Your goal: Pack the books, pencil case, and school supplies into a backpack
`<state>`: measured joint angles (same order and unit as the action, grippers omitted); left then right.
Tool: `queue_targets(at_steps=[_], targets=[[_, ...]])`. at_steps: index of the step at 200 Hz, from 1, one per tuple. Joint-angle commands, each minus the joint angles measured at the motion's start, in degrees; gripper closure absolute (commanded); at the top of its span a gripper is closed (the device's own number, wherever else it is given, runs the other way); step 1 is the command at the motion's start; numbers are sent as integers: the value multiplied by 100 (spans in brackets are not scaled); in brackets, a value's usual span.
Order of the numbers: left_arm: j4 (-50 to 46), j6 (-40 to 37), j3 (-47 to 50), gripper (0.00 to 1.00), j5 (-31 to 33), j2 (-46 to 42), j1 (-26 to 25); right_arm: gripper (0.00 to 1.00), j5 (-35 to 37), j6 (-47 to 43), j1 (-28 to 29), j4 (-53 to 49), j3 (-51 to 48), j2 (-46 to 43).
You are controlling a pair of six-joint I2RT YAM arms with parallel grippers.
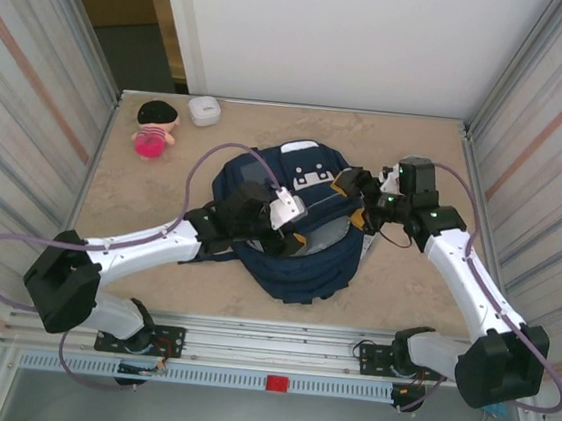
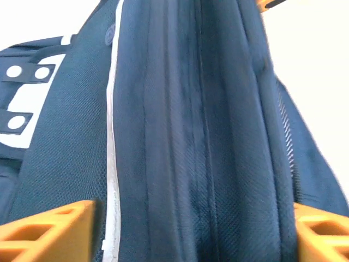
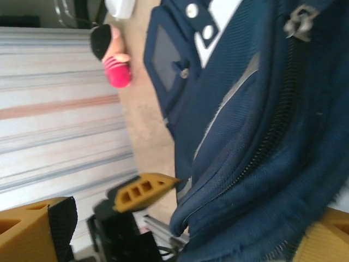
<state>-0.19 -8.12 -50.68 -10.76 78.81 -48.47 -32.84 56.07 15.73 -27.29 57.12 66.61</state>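
We see the backpack (image 1: 300,268) lying mid-surface (image 1: 127,194), its edges well apart from both side walls, with bare room on either side. Our left tool (image 2: 193,232) stands spread astride its zipper ridge. Our right tool (image 3: 174,232) is spread wide at its right edge.

1. Robot lab test cell: beige tabletop (image 1: 404,284) boxed in by ribbed panel walls (image 1: 32,94) at left and right of frame.
2. Plain white board (image 1: 330,35) closes the back, top centre.
3. Slotted aluminium rail (image 1: 276,351) runs along the bottom edge.
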Motion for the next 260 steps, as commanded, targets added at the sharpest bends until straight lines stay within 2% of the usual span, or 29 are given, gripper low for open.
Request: queue_targets(at_steps=[1,17,37,53,81,127,144,150,158,164,171,196,222,260], targets=[[-88,697,-49,13,-568,-575,219,6,539,-2215,107,-1168,524,-519],[-307,1255,131,11,-642,-1018,548,11,896,-3489,597,-1096,507,-643],[-678,2093,319,12,-411,-1530,1069,14,1753,-5398,1845,-1016,361,-643],[-947,2432,438,13,-311,-1824,1436,13,2595,-6653,2745,-973,172,-465],[-1359,2681,618,13,99,-1997,1664,13,3238,-7965,3438,-719,-81,47],[-1421,3199,929,13,40,-1834,1962,14,3651,-9206,3734,-20,-483,1033],[-1415,3214,979,13,91,-1810,2002,19,4022,-9581,3829,252,-684,1308],[-1402,3208,999,13,102,-1811,2014,27,4122,-9686,3820,387,-760,1359],[-1402,3186,1010,13,110,-1802,2037,46,4201,-9811,3807,511,-815,1373],[-1417,3143,1021,14,98,-1792,2050,57,4215,-9867,3794,526,-810,1327],[-1453,3057,1016,14,76,-1790,2071,65,4171,-9900,3774,437,-745,1218],[-1279,2767,1167,14,-253,-1755,2238,100,3264,-10338,3601,-537,-325,489],[-577,2549,1445,18,-1183,-1564,2447,100,2507,-11158,3326,-970,-216,-311],[79,1947,1508,19,-1960,-1020,2465,100,1963,-11448,2675,-1509,371,-281]])
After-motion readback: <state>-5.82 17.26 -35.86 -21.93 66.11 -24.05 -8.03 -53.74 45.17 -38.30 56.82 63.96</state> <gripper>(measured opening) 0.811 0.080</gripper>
